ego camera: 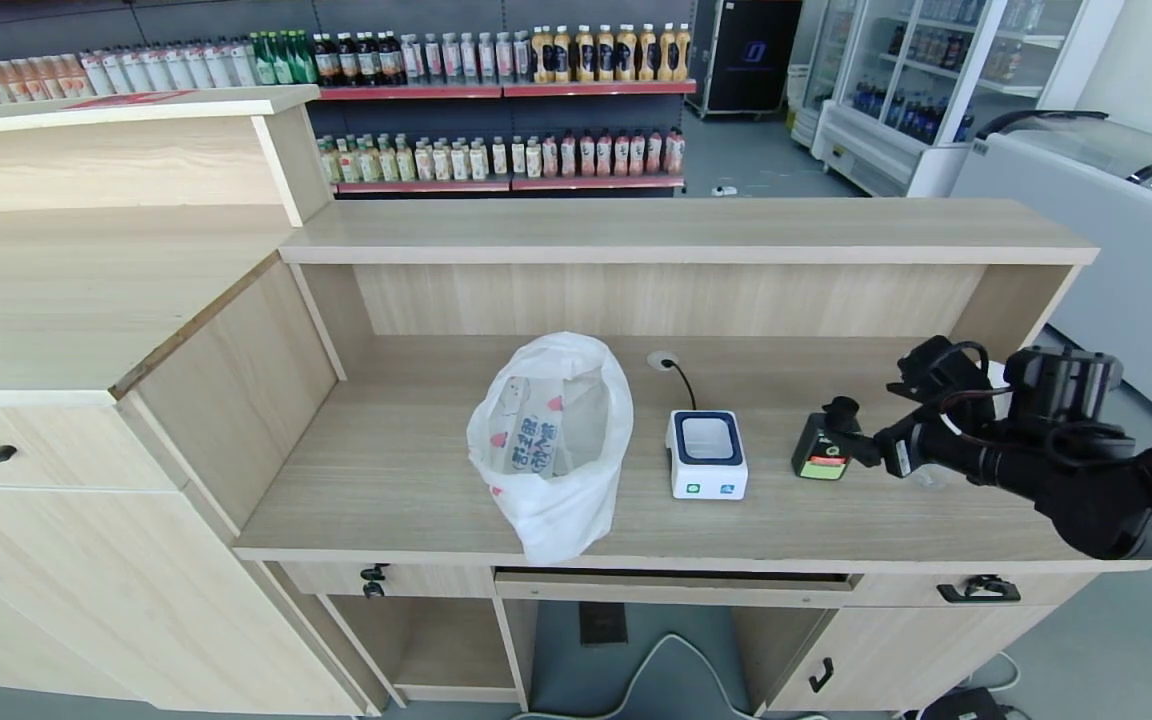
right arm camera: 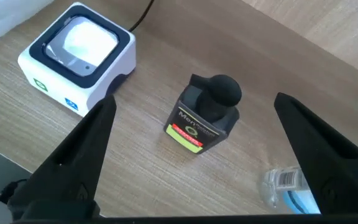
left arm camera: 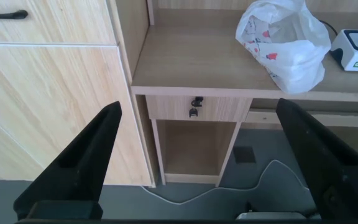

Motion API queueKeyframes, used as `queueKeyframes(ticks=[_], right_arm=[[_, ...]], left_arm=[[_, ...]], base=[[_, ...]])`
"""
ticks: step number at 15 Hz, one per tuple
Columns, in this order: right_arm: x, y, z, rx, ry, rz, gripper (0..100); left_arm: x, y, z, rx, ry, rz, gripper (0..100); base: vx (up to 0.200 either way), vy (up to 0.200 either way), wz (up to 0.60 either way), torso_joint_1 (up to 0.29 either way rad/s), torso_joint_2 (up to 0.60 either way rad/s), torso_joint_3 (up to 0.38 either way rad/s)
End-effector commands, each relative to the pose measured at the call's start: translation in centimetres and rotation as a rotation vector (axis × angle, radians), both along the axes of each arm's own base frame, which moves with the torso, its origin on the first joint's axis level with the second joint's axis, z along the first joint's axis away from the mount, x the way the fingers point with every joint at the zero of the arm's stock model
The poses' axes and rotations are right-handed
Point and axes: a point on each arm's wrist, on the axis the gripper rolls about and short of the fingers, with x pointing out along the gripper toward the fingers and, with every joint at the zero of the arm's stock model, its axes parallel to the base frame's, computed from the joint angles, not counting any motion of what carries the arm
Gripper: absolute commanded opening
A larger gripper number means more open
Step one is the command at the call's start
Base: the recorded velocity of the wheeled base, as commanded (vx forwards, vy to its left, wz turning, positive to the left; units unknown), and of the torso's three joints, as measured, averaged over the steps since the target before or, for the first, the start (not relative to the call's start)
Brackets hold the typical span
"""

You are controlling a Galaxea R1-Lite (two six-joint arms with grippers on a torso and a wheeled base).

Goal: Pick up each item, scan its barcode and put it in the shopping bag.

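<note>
1. Behind the counter, drink shelves (ego camera: pixel 496 60) line the back wall, with glass-door coolers (ego camera: pixel 926 70) and a chest freezer (ego camera: pixel 1106 200) to the right.
2. The pale wood checkout counter (ego camera: pixel 416 470) has a raised ledge at the back and a taller cabinet (ego camera: pixel 56 290) adjoining it on the left.
3. The white shopping bag (ego camera: pixel 551 440) stands open left of centre, near the front edge.
4. The barcode scanner (ego camera: pixel 706 453) sits just right of the bag, apart from it, its cable running to a hole in the counter.
5. The dark bottle (ego camera: pixel 824 448) with a round black cap rests on the counter right of the scanner. A clear bottle (right arm camera: pixel 284 186) lies near it.
6. The left gripper (left arm camera: pixel 197 109) is above counter height, facing the drawer front, fingers spread wide and holding nothing.
7. The right gripper (right arm camera: pixel 194 106) hangs over the dark bottle, fingers apart on either side without touching it.
</note>
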Motion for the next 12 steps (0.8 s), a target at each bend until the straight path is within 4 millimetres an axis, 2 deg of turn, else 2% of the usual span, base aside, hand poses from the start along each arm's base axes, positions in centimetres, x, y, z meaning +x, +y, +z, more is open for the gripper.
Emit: queueKeyframes(ticks=[1, 3, 6, 12], right_arm=[[0.9, -0.4, -1.9, -0.016, 0.029, 0.017, 100], [1.8, -1.1, -1.9, -0.04, -0.039, 0.074, 100], [2.6, -2.3, -3.8, -0.088, -0.028, 0.098, 100], [4.7, -3.0, -5.1, -0.113, -0.054, 0.115, 100]], left_arm=[[0.0, 0.0, 0.0, 0.0, 0.0, 0.0, 100], [0.0, 0.0, 0.0, 0.0, 0.0, 0.0, 100], [0.0, 0.0, 0.0, 0.0, 0.0, 0.0, 100], [0.0, 0.0, 0.0, 0.0, 0.0, 0.0, 100]], base=[[0.0, 0.0, 0.0, 0.0, 0.0, 0.0], [0.0, 0.0, 0.0, 0.0, 0.0, 0.0], [0.0, 0.0, 0.0, 0.0, 0.0, 0.0], [0.0, 0.0, 0.0, 0.0, 0.0, 0.0]])
